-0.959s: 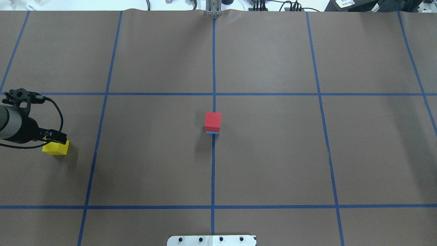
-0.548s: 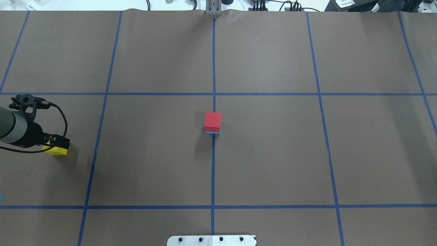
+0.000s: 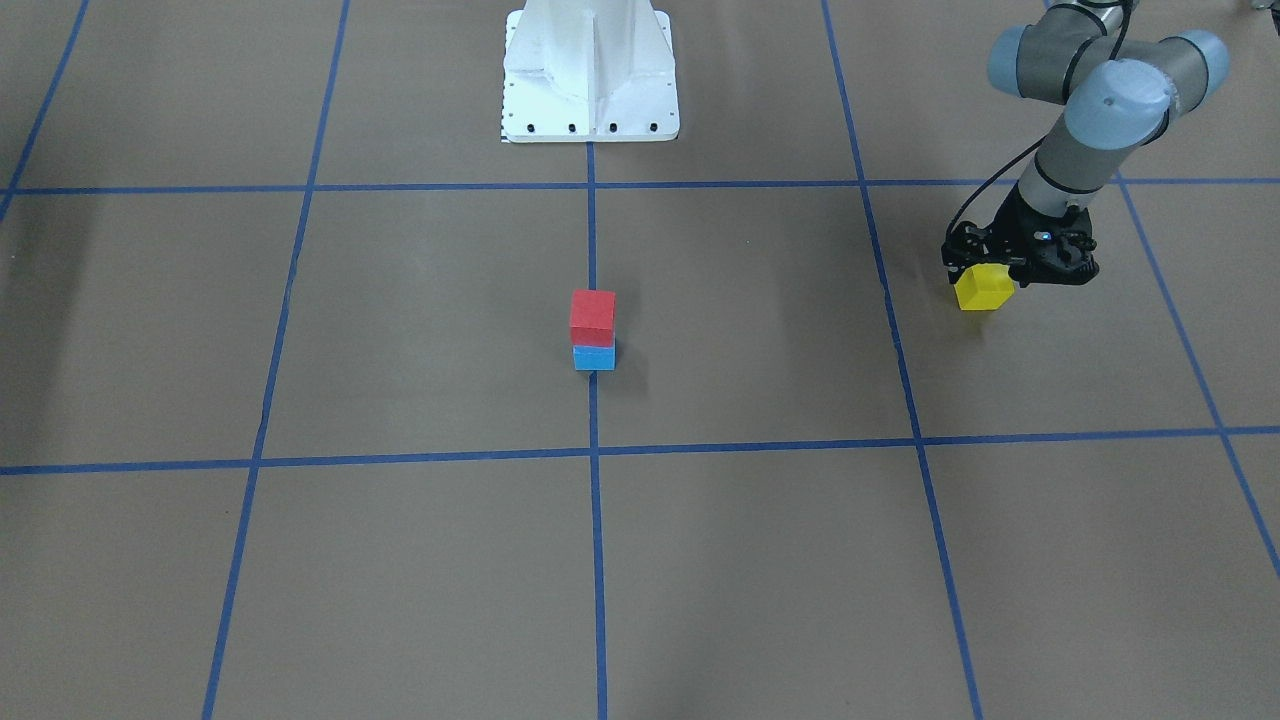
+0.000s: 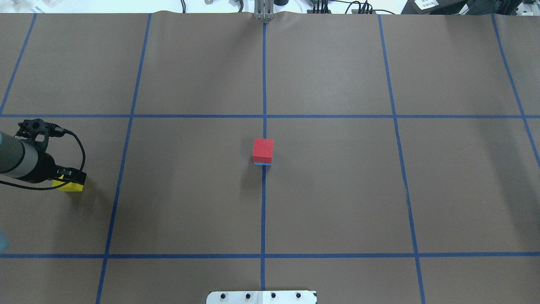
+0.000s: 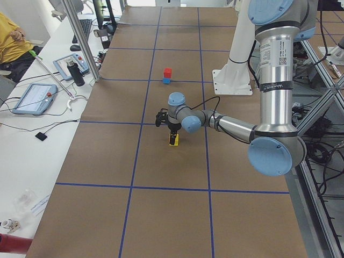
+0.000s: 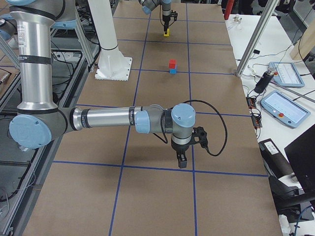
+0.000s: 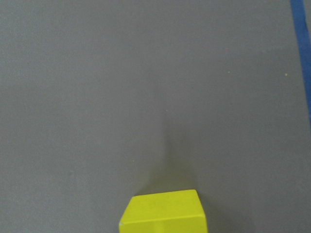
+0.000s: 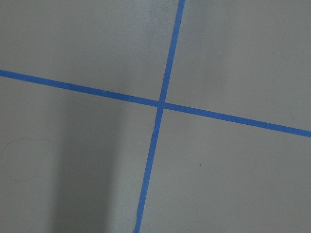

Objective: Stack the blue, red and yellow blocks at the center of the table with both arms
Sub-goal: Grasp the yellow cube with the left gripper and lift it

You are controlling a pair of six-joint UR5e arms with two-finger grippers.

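One cube is remaining: my left black gripper (image 3: 990, 272) is sinking lower around the matte yellow cube (image 3: 983, 291); I'm unable to tell whether it's clamping.

A robotics lab; the wide table (image 4: 337, 202) is covered in brown paper and marked off with a grid of blue tape lines (image 4: 263, 211); two industrial jointed arms of silver tube and grey joints, the left arm (image 5: 274, 80) and the right arm (image 6: 98, 118), reach over it beside a white pedestal (image 3: 590, 70) with bolt holes; aluminium frame posts (image 6: 251, 44) stand along the edge; white side benches (image 5: 32, 140) carry touch-screen control pendants (image 6: 281, 105), a keyboard (image 5: 86, 27) and loose cables (image 5: 54, 126); a person in a yellow sleeve (image 5: 9, 40) sits at one.
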